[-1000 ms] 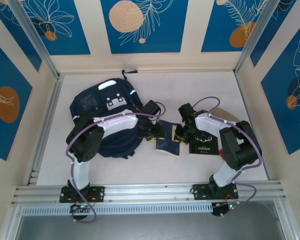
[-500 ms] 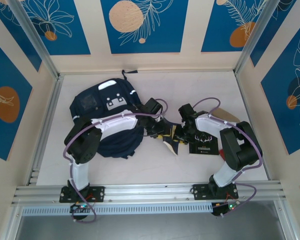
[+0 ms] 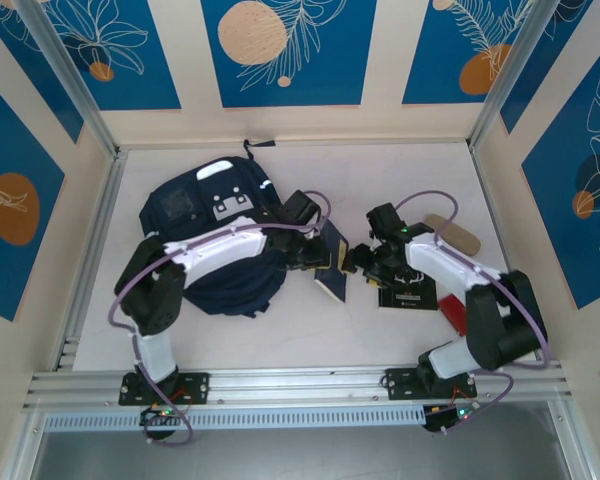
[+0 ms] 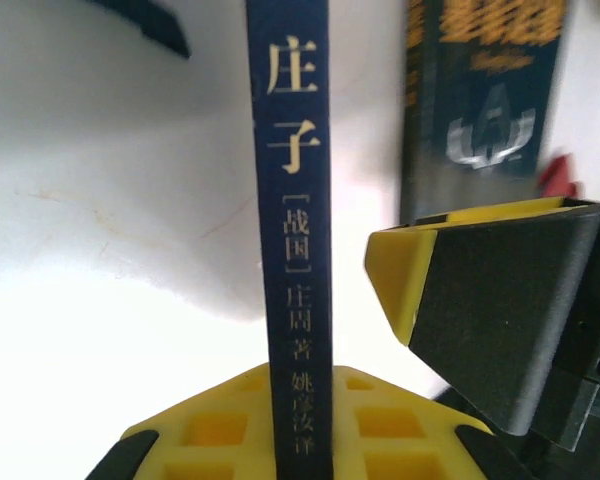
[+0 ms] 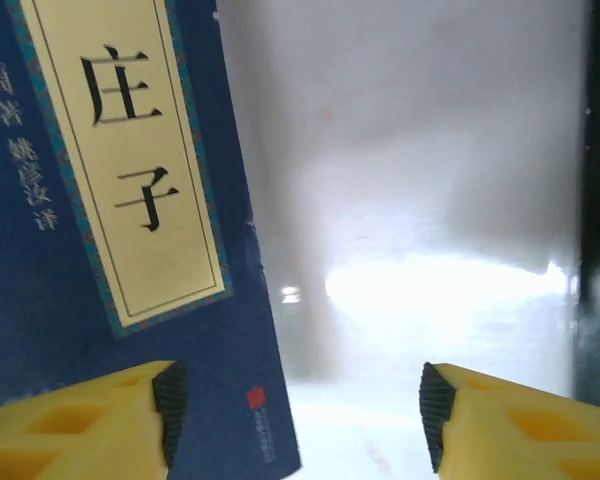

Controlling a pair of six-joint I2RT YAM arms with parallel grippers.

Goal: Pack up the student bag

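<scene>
The student bag (image 3: 205, 240), a big navy backpack with a white stripe, lies at the table's left. My left gripper (image 3: 323, 262) sits just right of it, shut on a dark-blue book (image 3: 333, 278) that stands on edge. In the left wrist view the book's spine (image 4: 295, 230) with gold characters runs up from between the yellow jaws of the left gripper (image 4: 300, 410). My right gripper (image 3: 358, 260) stands open right beside the book. Its fingers (image 5: 130, 420) are spread wide, and the book's cover (image 5: 100, 200) lies against the left one, not pinched.
A black book (image 3: 408, 292) lies flat under the right arm, with a red item (image 3: 452, 312) at its right. A tan oblong thing (image 3: 458, 232) rests further back right. White table (image 3: 300, 330) spreads toward the near rail.
The right gripper has opened and let go of the blue book. The left gripper has closed on it, and the book has turned up on edge, closer to the bag.
</scene>
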